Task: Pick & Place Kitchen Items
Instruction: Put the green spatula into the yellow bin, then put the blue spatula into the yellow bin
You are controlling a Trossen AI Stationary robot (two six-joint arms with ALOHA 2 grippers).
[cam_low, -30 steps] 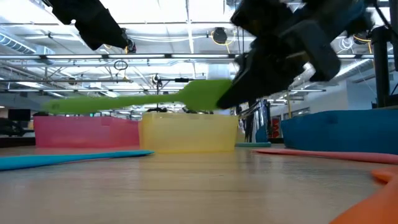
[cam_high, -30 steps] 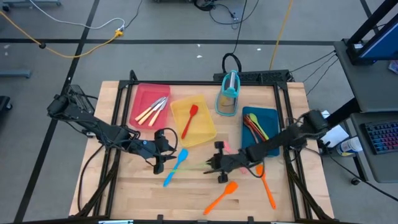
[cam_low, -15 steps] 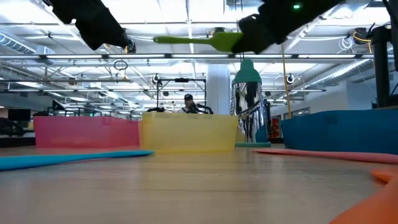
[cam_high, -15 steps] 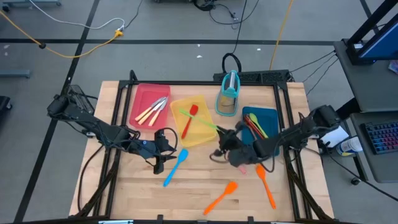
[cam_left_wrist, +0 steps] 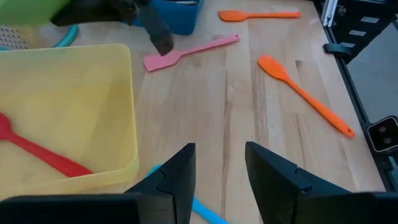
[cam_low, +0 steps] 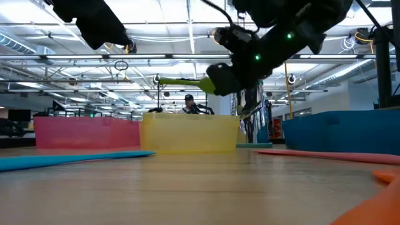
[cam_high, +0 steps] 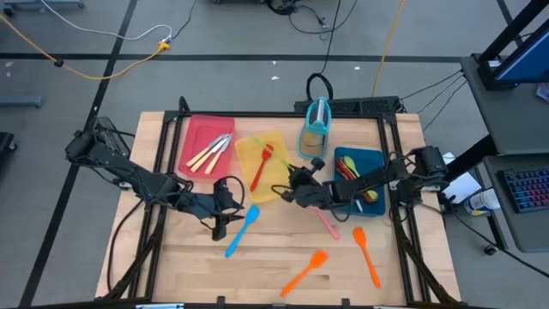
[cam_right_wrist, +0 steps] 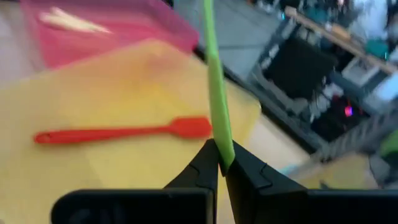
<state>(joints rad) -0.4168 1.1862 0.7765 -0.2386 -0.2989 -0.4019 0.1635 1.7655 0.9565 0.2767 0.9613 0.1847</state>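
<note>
Green spatula (cam_right_wrist: pixel 216 93) clamped in your right pincer (cam_high: pixel 296 192), above yellow tray (cam_high: pixel 283 184); left pincer (cam_high: pixel 221 225) part open, idle at 7 o'clock.

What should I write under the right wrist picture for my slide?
Right tool holds a green spatula above the yellow tray, where a red spatula lies.

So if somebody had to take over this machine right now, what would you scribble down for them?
Right gripper: shut on the green spatula, held above the yellow tray.
Left gripper: open, empty, waiting near the blue spatula.
Done: red spatula in the yellow tray, cream-handled knives in the red tray, several utensils in the blue tray.
Left on the table: blue spatula, pink spatula, two orange spatulas.
</note>
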